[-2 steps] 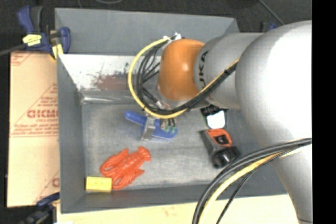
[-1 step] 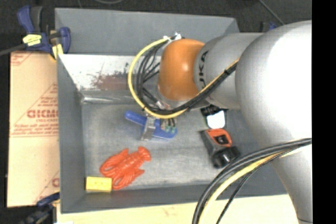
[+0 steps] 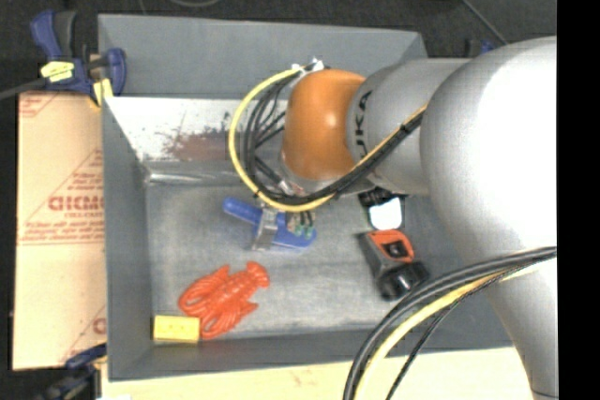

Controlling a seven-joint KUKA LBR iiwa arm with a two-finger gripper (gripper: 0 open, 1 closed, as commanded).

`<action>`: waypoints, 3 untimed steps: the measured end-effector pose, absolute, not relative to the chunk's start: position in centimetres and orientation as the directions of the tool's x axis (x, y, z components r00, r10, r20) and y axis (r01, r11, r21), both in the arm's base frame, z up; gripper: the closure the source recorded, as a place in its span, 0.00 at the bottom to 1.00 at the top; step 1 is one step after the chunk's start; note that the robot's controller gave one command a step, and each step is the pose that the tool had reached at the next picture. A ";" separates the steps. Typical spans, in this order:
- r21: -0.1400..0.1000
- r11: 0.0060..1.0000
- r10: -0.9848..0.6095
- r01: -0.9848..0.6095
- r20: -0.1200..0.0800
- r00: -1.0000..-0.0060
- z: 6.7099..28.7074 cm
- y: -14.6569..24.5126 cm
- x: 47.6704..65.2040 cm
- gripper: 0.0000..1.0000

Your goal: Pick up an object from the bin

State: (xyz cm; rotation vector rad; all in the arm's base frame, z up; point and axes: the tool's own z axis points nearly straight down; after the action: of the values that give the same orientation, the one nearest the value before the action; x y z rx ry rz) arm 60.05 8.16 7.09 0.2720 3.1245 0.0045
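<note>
My gripper (image 3: 270, 228) is low in the middle of the bin, mostly hidden under the orange wrist cover. It is right at a blue plastic thing (image 3: 240, 212), an elongated piece that lies flat and sticks out to the gripper's left and right. Whether the blue piece is gripped cannot be seen. An orange toy lobster (image 3: 225, 295) lies in front of it, toward the bin's near left.
A small yellow block (image 3: 175, 329) sits in the near left corner beside the lobster. A black and orange tool (image 3: 394, 261) lies at the right, with a small white thing (image 3: 385, 215) just behind it. The arm and its cables cover the bin's right side.
</note>
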 end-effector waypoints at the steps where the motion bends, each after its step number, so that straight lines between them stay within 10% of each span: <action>1: 0.003 0.985 0.173 0.173 -0.005 -0.985 7.1 8.2 60.0 1.00; 2: 0.002 0.987 0.158 0.158 -0.004 -0.987 21.0 10.7 56.5 1.00; 3: 0.002 0.987 0.158 0.158 -0.003 -0.987 21.0 10.7 56.5 1.00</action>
State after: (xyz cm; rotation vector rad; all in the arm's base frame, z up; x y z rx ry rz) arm 56.50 10.73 20.99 0.2493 3.1288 0.0021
